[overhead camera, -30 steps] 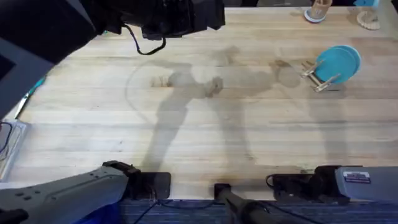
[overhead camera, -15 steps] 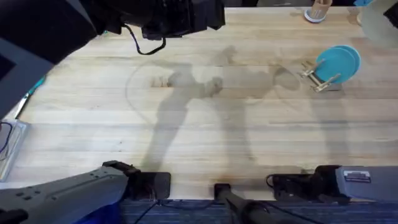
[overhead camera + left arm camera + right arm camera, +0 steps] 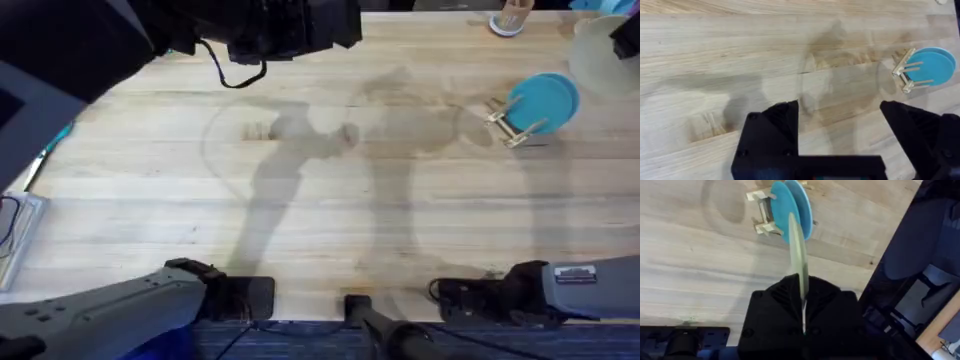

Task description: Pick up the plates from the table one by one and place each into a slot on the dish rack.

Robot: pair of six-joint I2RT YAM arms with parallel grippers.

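The right tool [image 3: 803, 311] is clamped tight on the pale yellow-green round plastic plate [image 3: 798, 255], held edge-on above the light wooden plank worktop [image 3: 330, 190]. Overhead, that plate sits at the two o'clock corner of the worktop, just past the small light-wood slatted dish rack [image 3: 512, 125]. The teal-blue round plastic plate [image 3: 546, 101] already stands upright in a slot there. To seat this one well, I judge the carried plate should stay parallel to the teal one, line up over a free neighbouring slot, then come down slowly so its rim slips between slats without knocking the light rack. The left tool [image 3: 840, 120] hangs wide open and empty, well clear.
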